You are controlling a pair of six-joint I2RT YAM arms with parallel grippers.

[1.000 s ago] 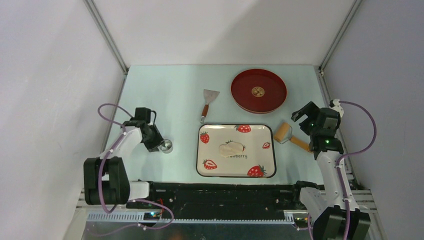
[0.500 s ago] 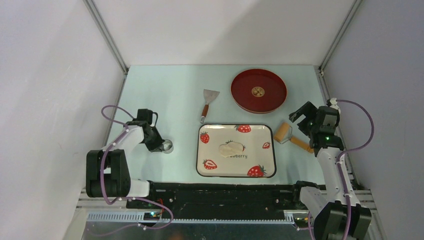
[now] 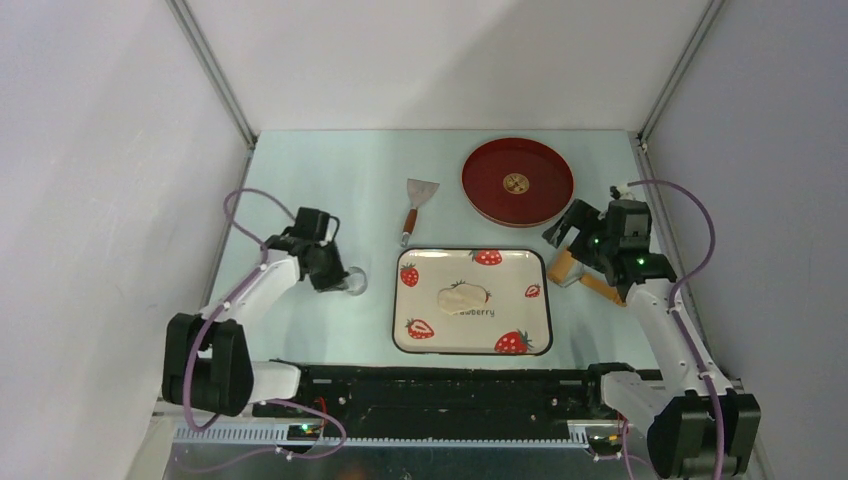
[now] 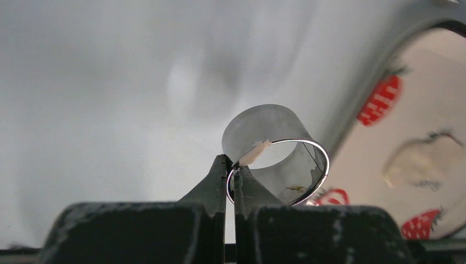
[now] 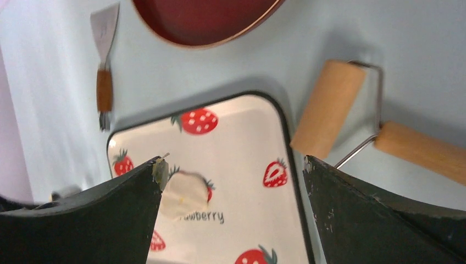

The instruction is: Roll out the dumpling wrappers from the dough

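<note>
The dough (image 3: 463,297) is a pale flattened lump lying mid-tray, also seen past my right fingers (image 5: 184,201). No dumpling wrappers are in view. My left gripper (image 3: 335,275) is left of the tray and shut on the wall of a shiny metal cutter ring (image 3: 355,283). In the left wrist view the ring (image 4: 275,154) is pinched between the jaws (image 4: 231,168), with a dough scrap on its rim. My right gripper (image 3: 575,235) hangs open over the wooden roller (image 3: 567,266). Its fingers (image 5: 233,164) hold nothing, and the roller head (image 5: 329,107) lies beyond them.
The strawberry tray (image 3: 430,270) sits at the centre front. A red plate (image 3: 517,182) stands behind it to the right. A metal scraper with a wooden handle (image 3: 417,205) lies behind the tray's left corner. Walls close in the left, right and back.
My left gripper shut on the cutter ring and carried it to the right, nearer the tray. My right gripper swung left and now hangs over the roller.
</note>
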